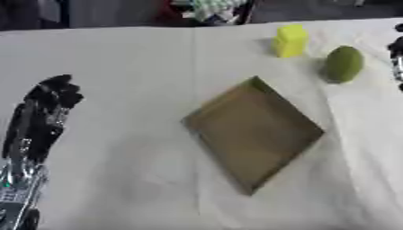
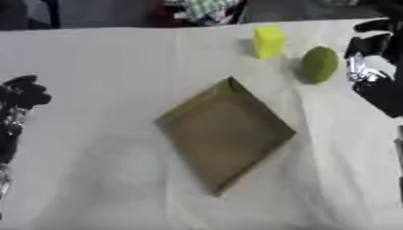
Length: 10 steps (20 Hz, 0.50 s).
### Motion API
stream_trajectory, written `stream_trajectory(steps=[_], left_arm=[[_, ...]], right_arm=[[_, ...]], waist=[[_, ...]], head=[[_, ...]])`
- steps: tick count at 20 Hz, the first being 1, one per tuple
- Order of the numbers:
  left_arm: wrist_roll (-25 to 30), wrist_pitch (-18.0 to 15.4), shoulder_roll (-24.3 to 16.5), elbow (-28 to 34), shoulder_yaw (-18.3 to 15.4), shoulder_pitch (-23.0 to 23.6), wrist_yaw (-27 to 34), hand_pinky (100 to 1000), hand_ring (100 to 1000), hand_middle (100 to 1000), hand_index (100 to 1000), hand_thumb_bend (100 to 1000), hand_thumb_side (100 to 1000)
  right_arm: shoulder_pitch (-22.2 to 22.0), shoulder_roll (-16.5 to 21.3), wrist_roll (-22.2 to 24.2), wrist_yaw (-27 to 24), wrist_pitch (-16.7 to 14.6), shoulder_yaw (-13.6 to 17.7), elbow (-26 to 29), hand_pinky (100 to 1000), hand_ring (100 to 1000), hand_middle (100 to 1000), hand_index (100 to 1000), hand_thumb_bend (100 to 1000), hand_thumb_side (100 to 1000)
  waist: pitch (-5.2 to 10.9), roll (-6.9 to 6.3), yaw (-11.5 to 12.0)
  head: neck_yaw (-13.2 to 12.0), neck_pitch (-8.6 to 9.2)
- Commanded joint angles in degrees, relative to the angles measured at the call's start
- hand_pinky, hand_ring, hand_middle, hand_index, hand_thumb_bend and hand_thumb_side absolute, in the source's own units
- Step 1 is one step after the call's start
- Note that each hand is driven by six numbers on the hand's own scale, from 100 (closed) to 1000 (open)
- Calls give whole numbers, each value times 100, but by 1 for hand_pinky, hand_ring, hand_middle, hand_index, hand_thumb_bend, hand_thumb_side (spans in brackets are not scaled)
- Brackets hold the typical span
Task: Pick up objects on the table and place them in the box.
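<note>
At 1 o'clock from the box [image 1: 253, 134], green fruit [image 2: 319, 64] lies on the table [image 1: 118, 67], right hand [image 2: 376, 67] just beside it at its 3 o'clock, nearer; fingers' state unclear. Left hand [image 1: 39, 121] idle, relaxed open.

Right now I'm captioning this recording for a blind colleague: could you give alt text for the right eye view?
A shallow brown box sits open and empty on a white-covered table. Beyond it stand a yellow block and a green rounded object. The robot's right hand is beside the green object; its left hand is at the left edge.
</note>
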<state>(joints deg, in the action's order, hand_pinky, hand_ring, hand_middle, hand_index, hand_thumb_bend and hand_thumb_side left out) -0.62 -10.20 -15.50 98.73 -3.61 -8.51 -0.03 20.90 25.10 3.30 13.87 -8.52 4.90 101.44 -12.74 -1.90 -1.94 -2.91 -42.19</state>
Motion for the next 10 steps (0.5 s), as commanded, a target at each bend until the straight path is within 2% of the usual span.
stream_trajectory(steps=[1,4,10], left_arm=[[37,-5,-114,94,1,-33,-41,711,628,601,791,472,645],[56,-9,-132,93,13,-26,-31,711,628,602,791,469,649],[76,-12,-156,83,32,-13,-14,712,629,603,793,456,657]], right_arm=[[232,599,125,81,-105,-176,-156,646,654,744,955,100,331],[686,1270,416,181,-285,-604,-567,660,670,764,966,100,273],[1429,1941,944,147,-675,-1323,-1289,684,702,798,979,100,206]], waist=[[105,34,16],[124,48,32],[150,62,49]], head=[[13,53],[26,56],[113,34]])
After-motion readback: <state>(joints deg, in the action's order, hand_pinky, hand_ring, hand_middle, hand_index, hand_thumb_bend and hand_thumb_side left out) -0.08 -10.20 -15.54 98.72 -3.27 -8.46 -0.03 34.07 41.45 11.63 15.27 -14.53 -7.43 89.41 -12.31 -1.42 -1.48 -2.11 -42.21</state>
